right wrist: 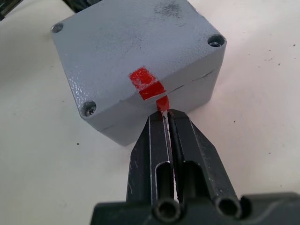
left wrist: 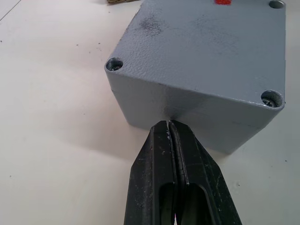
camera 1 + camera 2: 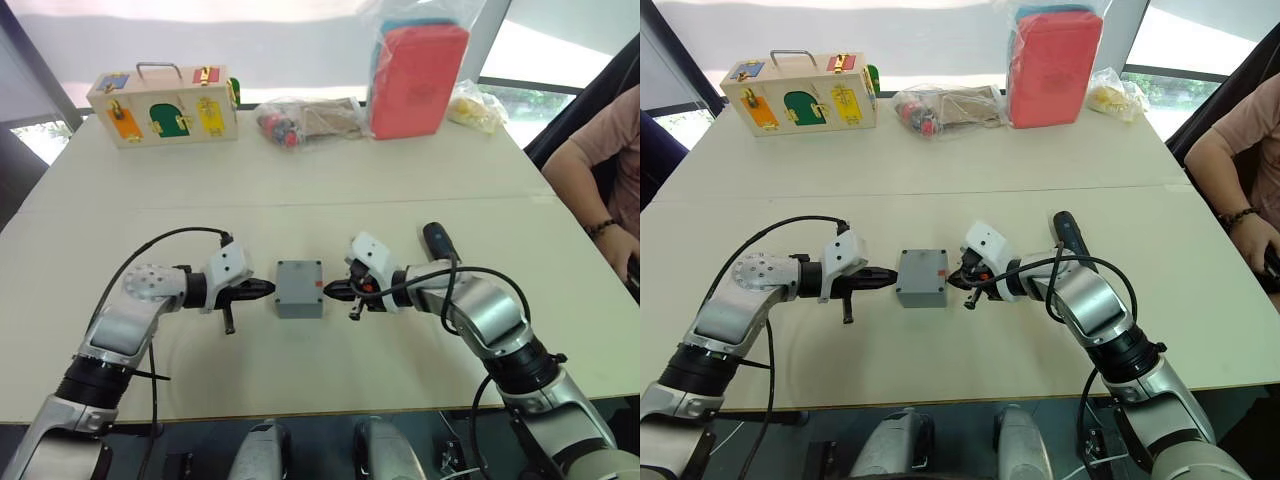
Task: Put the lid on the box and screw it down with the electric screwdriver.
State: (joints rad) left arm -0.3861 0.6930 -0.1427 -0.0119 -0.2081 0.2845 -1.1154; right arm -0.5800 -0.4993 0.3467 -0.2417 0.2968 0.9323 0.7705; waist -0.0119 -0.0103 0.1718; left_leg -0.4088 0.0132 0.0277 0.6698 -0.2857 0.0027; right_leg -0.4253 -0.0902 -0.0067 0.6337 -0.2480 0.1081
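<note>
The grey box (image 3: 299, 295) stands in the middle of the table with the lid (image 1: 136, 42) sitting on top of it; a thin seam and a red mark (image 1: 147, 84) run across both halves. From the left, my left gripper (image 3: 268, 291) is shut, its tip touching the box's side wall (image 2: 201, 112). My right gripper (image 3: 329, 291) is shut as well and touches the opposite side at the red mark. The electric screwdriver (image 3: 437, 241), a black cylinder, lies on the table behind my right forearm.
A wooden box with coloured doors (image 3: 165, 105) stands at the far left. Along the back edge are a plastic bag of small items (image 3: 305, 118), a red case in plastic (image 3: 418, 78) and a yellow bag (image 3: 475, 105). A person's arm (image 3: 600, 170) rests at the right.
</note>
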